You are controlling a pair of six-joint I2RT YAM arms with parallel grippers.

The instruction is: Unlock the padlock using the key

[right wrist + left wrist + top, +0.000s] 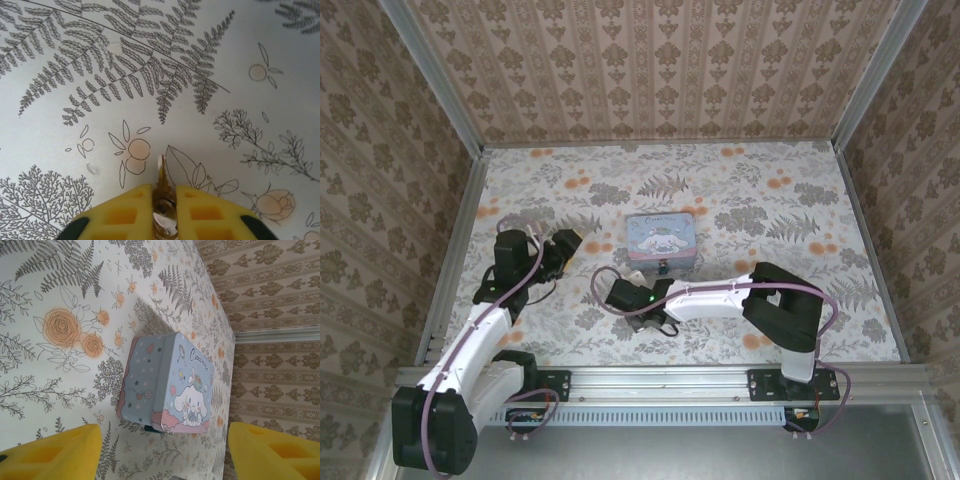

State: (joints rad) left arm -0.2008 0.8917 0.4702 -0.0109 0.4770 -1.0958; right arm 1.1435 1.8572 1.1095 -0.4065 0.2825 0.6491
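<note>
The small brass key (pixel 161 175) is pinched upright between the yellow pads of my right gripper (pixel 163 192), which is shut on it, with the blade tip sticking out over the flowered tablecloth. From above, my right gripper (pixel 610 292) sits low over the table, left of and nearer than the tin. The tiny dark padlock (pixel 152 429) hangs at the near edge of the pale blue cartoon tin (pixel 170 385), a thin metal ring beside it. The overhead camera shows the padlock (pixel 663 267) as a dark speck. My left gripper (pixel 162 460) is open, empty and facing the tin from its left.
The tin (pixel 662 240) stands mid-table on the flowered cloth. Patterned walls with aluminium posts (pixel 453 235) close in the back and both sides. The right arm's elbow (pixel 785 305) lies across the front right. Bare cloth lies between both grippers and the tin.
</note>
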